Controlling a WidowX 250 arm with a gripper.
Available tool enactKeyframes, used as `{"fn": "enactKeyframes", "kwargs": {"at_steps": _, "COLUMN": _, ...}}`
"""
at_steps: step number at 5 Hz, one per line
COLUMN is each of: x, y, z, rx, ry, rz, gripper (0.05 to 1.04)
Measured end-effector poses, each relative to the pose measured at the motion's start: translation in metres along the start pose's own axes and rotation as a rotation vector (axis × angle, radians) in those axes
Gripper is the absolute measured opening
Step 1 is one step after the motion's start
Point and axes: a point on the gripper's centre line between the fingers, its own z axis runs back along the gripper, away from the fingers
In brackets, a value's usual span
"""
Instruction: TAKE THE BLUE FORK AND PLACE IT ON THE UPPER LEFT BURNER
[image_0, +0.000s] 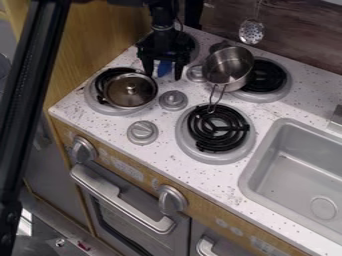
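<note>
The gripper (163, 76) hung at 12 o'clock on the stove top, its 2 fingers pointing down and standing apart. The blue fork (164, 68), a short patch of blue, showed between them; whether either finger touched it, I could not tell. The upper left burner (194, 42) lay just beyond, at 1 o'clock from the fingertips and partly hidden by the claw.

The step in hand looked like lining up on the fork or letting it go, and the burner's nearness left both open. If it was a grasp, closing off-centre could have pushed the fork away or pinched only its edge, so that it twisted and dropped on the way up. If it was a release, the fork could have slid off the burner's rim onto the counter (200, 91).

The metal pot (230, 69) at 3 o'clock and the lidded pan (130, 91) at 8 o'clock sat near enough that a wide sideways sweep might have knocked 1 of them, the pot's thin handle being easiest to snag
</note>
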Motion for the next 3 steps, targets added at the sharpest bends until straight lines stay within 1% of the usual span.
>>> {"fn": "enactKeyframes", "kwargs": {"at_steps": 1, "x": -0.027, "y": -0.027, "z": 0.035, "rx": 0.009, "ry": 0.004, "rz": -0.084, "gripper": 0.999}}
{"fn": "enactKeyframes", "kwargs": {"at_steps": 2, "x": -0.067, "y": -0.041, "z": 0.050, "rx": 0.005, "ry": 0.017, "rz": -0.129, "gripper": 0.999}}
{"fn": "enactKeyframes", "kwargs": {"at_steps": 3, "x": -0.095, "y": -0.047, "z": 0.064, "rx": 0.016, "ry": 0.016, "rz": -0.148, "gripper": 0.999}}
